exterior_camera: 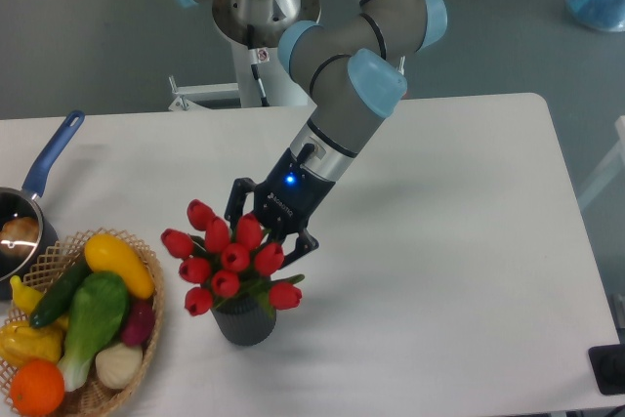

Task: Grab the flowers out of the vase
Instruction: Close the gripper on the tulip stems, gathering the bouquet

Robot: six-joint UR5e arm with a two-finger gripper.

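The flowers (pixel 227 259), a bunch of red tulip buds with green leaves, stand in the small dark grey ribbed vase (pixel 244 323) near the table's front edge. My gripper (pixel 262 237) reaches down from the upper right and sits right behind the top of the bunch. Its black fingers (pixel 237 200) are partly hidden by the buds, so I cannot tell whether they are open or closed on the stems. The stems are hidden inside the bunch and vase.
A woven wicker basket (pixel 148 339) with colourful vegetables and fruit sits at the front left, close to the vase. A blue-handled metal saucepan (pixel 29 204) is at the left edge. The robot base (pixel 256 21) stands behind the white table (pixel 459 241).
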